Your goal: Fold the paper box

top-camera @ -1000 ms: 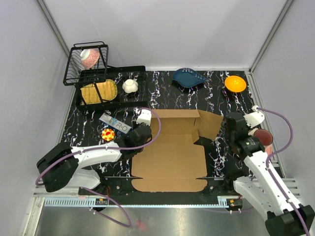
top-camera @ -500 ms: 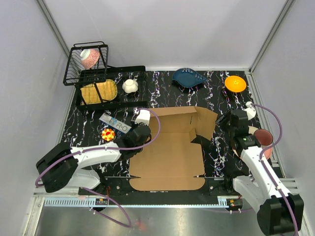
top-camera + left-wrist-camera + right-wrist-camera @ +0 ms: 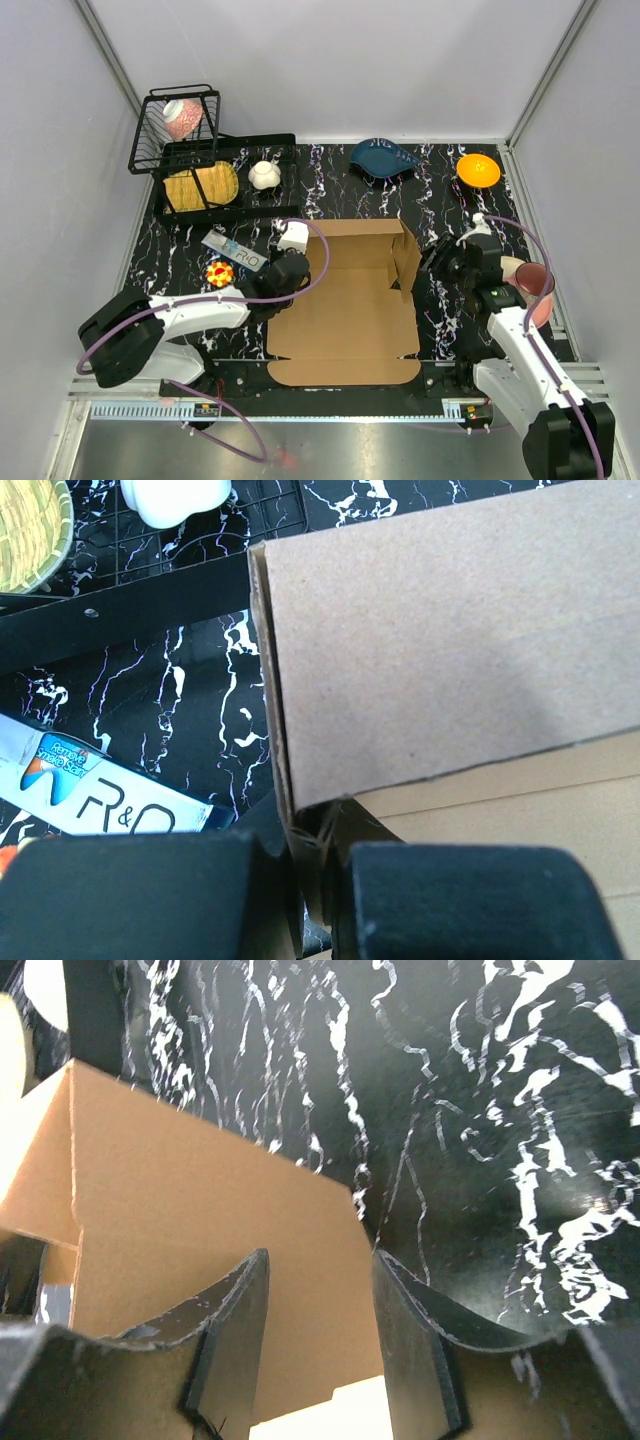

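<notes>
Left hand [image 3: 291,270], centre-left of frame: clenched on paper box [image 3: 345,315] left edge. Right hand [image 3: 441,262], centre-right: released, jaws parted beside raised flap [image 3: 408,262].

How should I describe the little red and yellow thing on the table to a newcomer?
Find the brown paper box in the middle of the table. Left of it lies a white and blue packet. The red and yellow thing sits close beside that packet on the near side, the only small, round, brightly spotted item there.
</notes>
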Robot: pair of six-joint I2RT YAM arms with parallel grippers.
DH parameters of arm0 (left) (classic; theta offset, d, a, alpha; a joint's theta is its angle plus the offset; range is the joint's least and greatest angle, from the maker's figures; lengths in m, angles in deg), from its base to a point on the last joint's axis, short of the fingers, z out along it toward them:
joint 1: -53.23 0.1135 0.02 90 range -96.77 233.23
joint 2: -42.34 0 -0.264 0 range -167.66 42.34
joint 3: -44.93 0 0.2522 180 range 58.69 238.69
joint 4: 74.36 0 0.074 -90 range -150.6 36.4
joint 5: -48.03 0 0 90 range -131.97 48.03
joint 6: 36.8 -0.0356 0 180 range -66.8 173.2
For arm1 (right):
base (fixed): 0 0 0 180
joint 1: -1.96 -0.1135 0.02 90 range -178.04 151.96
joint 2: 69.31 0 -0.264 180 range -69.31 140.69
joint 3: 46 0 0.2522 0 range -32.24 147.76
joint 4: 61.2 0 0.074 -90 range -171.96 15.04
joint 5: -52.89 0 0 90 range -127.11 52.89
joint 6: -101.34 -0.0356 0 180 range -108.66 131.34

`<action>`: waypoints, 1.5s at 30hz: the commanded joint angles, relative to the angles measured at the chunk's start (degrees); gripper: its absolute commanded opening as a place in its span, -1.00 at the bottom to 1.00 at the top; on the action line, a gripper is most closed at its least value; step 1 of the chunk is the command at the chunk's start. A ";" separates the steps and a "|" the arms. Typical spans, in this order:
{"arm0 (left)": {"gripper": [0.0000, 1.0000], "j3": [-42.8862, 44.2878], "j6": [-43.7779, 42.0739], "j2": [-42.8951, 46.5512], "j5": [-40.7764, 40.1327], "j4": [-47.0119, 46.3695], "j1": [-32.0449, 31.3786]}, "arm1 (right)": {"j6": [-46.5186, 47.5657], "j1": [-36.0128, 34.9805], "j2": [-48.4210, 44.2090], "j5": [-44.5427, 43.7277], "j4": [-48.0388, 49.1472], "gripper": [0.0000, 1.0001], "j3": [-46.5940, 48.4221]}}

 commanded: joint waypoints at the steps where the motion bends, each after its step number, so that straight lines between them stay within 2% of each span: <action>1: -1.00 1.85 -2.73 -1.31 1.90 1.46 -0.69 | 2.70 -0.36 -0.77 9.85 4.55 0.03 -0.94; 10: -1.00 2.82 -2.82 -1.40 1.99 2.61 -0.70 | 3.58 -0.45 -1.74 19.26 8.25 0.18 -1.91; 20: -1.00 2.64 -3.08 -0.61 2.42 3.13 -0.69 | 4.02 -2.03 1.68 21.47 11.23 0.25 -2.09; 26: -1.00 2.73 -3.78 -0.26 4.00 2.78 -0.61 | 4.99 -4.22 2.65 17.60 12.47 0.27 -1.82; 36: -1.00 0.63 -5.98 -0.08 6.82 -2.66 -0.70 | 7.98 -8.36 -1.39 -0.23 21.34 0.31 -5.51; 45: -1.00 -1.40 -7.83 0.18 8.40 -7.50 -0.70 | 10.09 -9.76 2.47 -4.64 27.14 0.38 -5.51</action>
